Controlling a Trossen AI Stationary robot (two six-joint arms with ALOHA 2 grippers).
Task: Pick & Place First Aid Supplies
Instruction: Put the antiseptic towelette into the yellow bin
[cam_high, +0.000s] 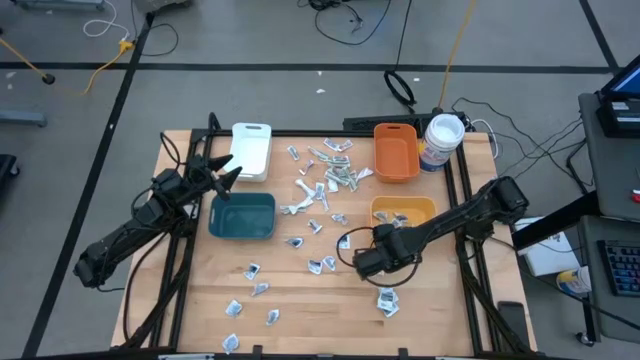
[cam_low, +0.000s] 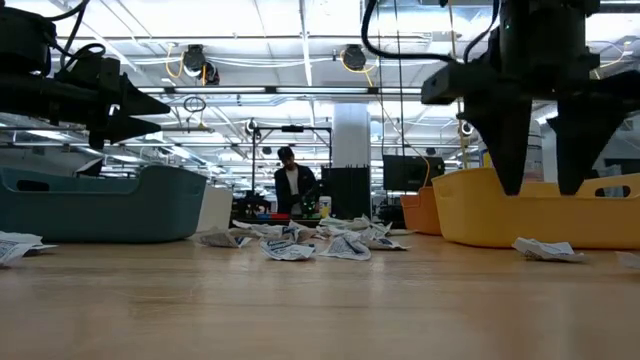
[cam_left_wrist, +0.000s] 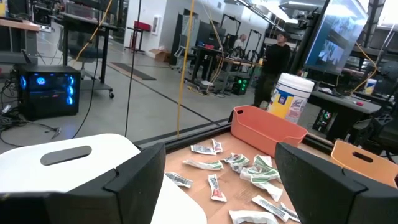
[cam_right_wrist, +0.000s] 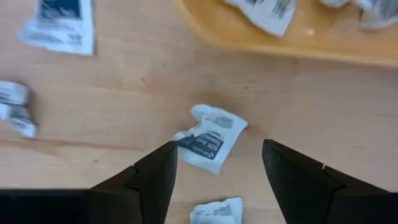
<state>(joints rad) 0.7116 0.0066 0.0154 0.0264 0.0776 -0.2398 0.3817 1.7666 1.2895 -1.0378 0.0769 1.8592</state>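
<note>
We see the wooden table (cam_high: 300, 290) from above with both arms over it. The white bin (cam_high: 251, 150) sits at the far left, the teal bin (cam_high: 242, 216) in front of it, the orange bin (cam_high: 395, 152) at far right, the yellow bin (cam_high: 403, 211) nearer.

The left gripper (cam_high: 228, 177) hangs over the teal bin's far edge, fingers spread, nothing in them. Its wrist view shows the white-lidded tub (cam_left_wrist: 292, 98) behind the orange bin and a person (cam_left_wrist: 275, 59) in the room beyond.

The right gripper (cam_high: 352, 253) hovers just in front of the yellow bin, fingers apart, empty. The low view shows its fingers (cam_low: 507, 135) clear of the table. Its wrist view shows a crumpled packet (cam_right_wrist: 210, 137) lying between the fingers and packets inside the yellow bin (cam_right_wrist: 273, 15).

The first aid supplies (cam_high: 330, 170) cluster between the bins, others scattered toward the near edge.
</note>
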